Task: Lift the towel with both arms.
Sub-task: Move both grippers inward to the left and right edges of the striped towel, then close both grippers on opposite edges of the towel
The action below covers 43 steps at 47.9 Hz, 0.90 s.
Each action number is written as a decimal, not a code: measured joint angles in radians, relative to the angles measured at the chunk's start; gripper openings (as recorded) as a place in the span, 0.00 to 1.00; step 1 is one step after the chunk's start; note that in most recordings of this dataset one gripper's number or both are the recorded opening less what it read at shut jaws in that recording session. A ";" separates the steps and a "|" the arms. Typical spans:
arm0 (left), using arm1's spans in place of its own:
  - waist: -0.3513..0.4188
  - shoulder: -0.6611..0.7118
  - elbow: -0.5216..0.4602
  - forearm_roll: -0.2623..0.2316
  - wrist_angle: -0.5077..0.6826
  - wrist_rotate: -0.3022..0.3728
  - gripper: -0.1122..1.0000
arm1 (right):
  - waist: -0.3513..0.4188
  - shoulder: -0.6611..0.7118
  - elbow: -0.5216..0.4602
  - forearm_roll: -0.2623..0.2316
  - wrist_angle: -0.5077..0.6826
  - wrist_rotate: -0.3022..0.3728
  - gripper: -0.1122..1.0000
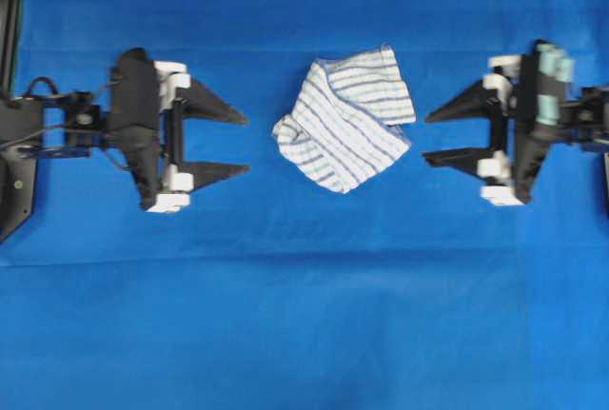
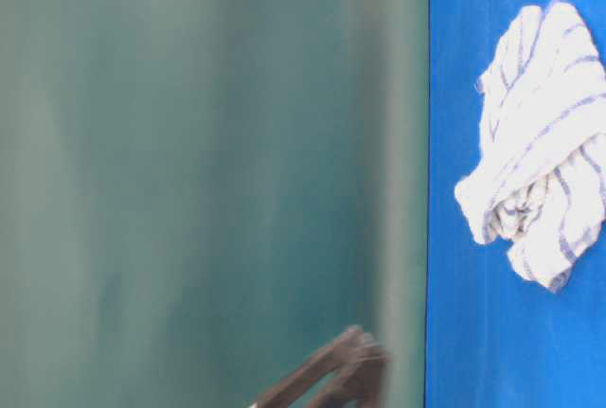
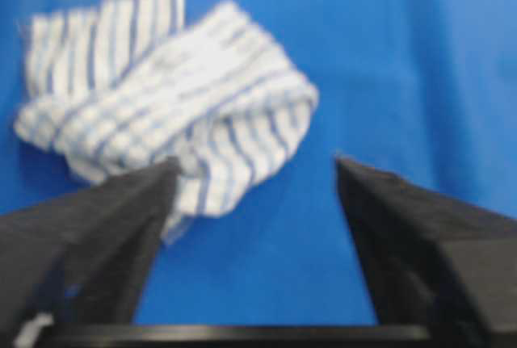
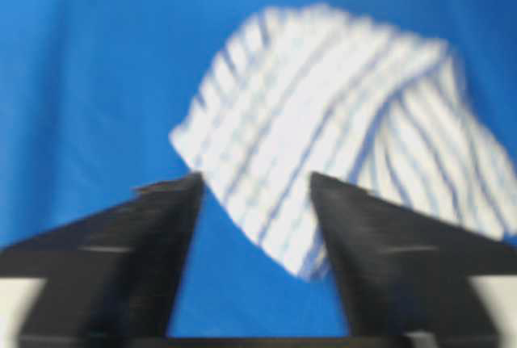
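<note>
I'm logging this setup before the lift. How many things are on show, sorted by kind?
Towel: 1
Table cloth: 1
Grippers: 2, the left gripper and the right gripper
Total: 4

No legible text, label, brand, number or sign anywhere.

Two black arms, wedge-shaped black tools (image 1: 244, 144) (image 1: 426, 136), white block fittings, teal pads on the right one.
</note>
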<state>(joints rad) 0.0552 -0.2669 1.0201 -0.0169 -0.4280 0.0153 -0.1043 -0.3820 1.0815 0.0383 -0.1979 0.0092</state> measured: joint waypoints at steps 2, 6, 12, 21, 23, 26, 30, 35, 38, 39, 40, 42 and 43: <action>0.003 0.032 -0.009 0.000 -0.002 0.000 0.89 | -0.005 0.043 -0.014 -0.002 -0.002 0.000 0.70; 0.009 0.089 -0.025 0.000 -0.002 0.000 0.90 | -0.009 0.118 -0.043 0.000 -0.002 0.000 0.68; 0.023 0.187 -0.054 0.000 -0.002 0.000 0.90 | -0.011 0.230 -0.089 0.000 -0.002 0.000 0.68; 0.049 0.331 -0.100 0.000 -0.014 0.000 0.90 | -0.012 0.374 -0.143 0.000 -0.002 0.000 0.68; 0.054 0.357 -0.107 0.000 -0.020 0.000 0.90 | -0.012 0.400 -0.153 0.000 -0.002 0.000 0.68; 0.061 0.391 -0.118 0.000 -0.031 -0.002 0.90 | -0.012 0.431 -0.167 0.000 -0.002 0.000 0.68; 0.066 0.430 -0.129 0.000 -0.051 0.000 0.90 | -0.012 0.463 -0.183 0.000 -0.002 0.000 0.68; 0.066 0.456 -0.141 0.000 -0.074 0.000 0.90 | -0.014 0.477 -0.193 0.002 -0.002 0.000 0.68; 0.067 0.466 -0.149 0.000 -0.081 0.000 0.90 | -0.015 0.482 -0.196 0.000 -0.002 0.000 0.68; 0.067 0.471 -0.153 0.000 -0.083 0.000 0.90 | -0.017 0.482 -0.196 0.000 -0.002 0.000 0.68; 0.067 0.476 -0.158 0.000 -0.084 0.000 0.90 | -0.018 0.482 -0.196 0.000 -0.002 0.000 0.67; 0.067 0.483 -0.166 0.000 -0.084 0.000 0.89 | -0.021 0.482 -0.196 0.000 -0.002 0.000 0.67; 0.069 0.489 -0.170 0.000 -0.086 0.000 0.89 | -0.021 0.482 -0.196 0.000 -0.002 -0.002 0.67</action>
<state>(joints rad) 0.1243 0.2224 0.8498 -0.0169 -0.5139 0.0153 -0.1258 0.0997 0.8851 0.0383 -0.1994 0.0077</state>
